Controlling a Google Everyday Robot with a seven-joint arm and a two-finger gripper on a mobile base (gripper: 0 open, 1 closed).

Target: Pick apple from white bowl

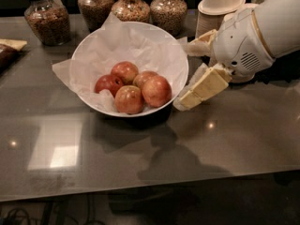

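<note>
The white bowl [73, 62], lined with crumpled white paper, stands on the dark counter at centre left. It holds several apples. The largest apple [157, 90], pinkish-red, lies at the right of the pile, nearest the gripper. A smaller dark-red apple [108, 83] lies at the left. My gripper [185, 74] is just right of the bowl's rim, level with it. It is open and empty, with one cream finger [201, 40] high near the far rim and the other [206, 84] low beside the bowl's right side. It touches no apple.
Several glass jars of grains [131, 6] stand in a row behind the bowl. Stacked tan paper bowls [220, 3] stand at the back right, behind my arm. A dark packet [8, 53] lies at the left edge. The counter's front edge runs along the bottom.
</note>
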